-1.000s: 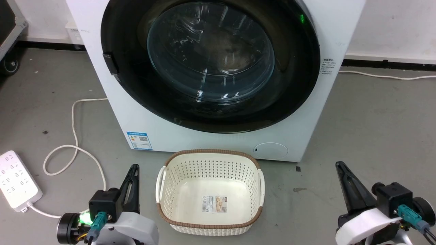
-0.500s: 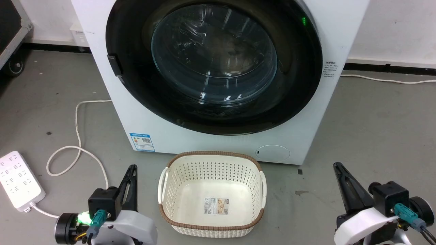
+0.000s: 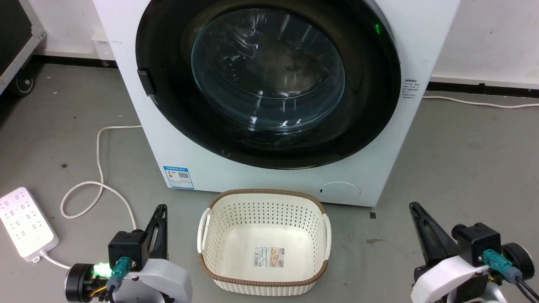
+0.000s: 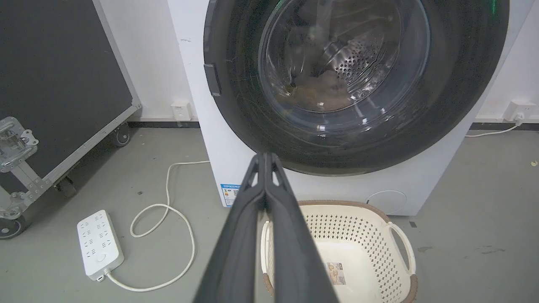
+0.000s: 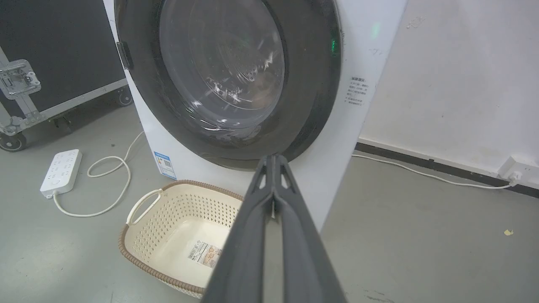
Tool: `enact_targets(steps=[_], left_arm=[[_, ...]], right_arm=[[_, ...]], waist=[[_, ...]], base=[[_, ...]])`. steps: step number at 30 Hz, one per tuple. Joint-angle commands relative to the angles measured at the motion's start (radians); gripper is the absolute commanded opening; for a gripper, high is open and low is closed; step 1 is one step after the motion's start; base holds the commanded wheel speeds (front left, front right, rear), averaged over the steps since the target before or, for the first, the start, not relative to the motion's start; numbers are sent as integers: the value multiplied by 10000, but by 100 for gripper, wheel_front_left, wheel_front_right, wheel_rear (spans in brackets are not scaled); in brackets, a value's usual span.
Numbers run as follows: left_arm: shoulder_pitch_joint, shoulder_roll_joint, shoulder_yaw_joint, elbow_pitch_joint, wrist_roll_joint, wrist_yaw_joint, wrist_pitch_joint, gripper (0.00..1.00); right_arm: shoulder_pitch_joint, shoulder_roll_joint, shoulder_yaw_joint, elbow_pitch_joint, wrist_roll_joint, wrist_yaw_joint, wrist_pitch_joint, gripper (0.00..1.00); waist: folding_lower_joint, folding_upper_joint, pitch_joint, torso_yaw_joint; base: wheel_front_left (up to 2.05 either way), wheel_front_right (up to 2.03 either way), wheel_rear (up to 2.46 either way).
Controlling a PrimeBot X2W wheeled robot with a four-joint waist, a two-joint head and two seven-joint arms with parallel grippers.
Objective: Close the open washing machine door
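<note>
The white washing machine [image 3: 269, 181] stands in front of me, with a blue label sticker [image 3: 178, 177] and a small round flap [image 3: 339, 191] low on its front. Its round black-rimmed door [image 3: 168, 109] with the clear glass bowl [image 3: 269, 71] lies flat against the machine's front; a dark latch piece [image 3: 145, 81] sits on its left rim. Through the glass the steel drum [image 4: 358, 59] shows. My left gripper [image 3: 161, 208] hangs shut at the lower left, my right gripper [image 3: 414, 206] shut at the lower right. Both are well short of the door and hold nothing.
A cream perforated basket [image 3: 265, 194] with a brown rim stands empty on the grey floor between my grippers, just before the machine. A white power strip [image 3: 25, 221] and its looped cable [image 3: 99, 168] lie at the left. A black wheeled case [image 4: 54, 84] stands farther left.
The head camera has shifted a little, so machine and basket sit slightly right and lower in the picture. Both grippers stay shut and low; the door looks the same.
</note>
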Motion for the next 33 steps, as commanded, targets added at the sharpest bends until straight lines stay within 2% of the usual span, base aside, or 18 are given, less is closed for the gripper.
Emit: enact_targets(steps=[1, 33], left_arm=[[148, 1, 22, -45, 26, 28, 3, 0], [148, 1, 22, -45, 26, 28, 3, 0]], right_arm=[[187, 55, 3, -66, -74, -7, 3, 0], [187, 55, 3, -66, -74, -7, 3, 0]], waist=[[0, 0, 1, 0], [0, 0, 1, 0]], base=[[0, 0, 0], [0, 0, 0]])
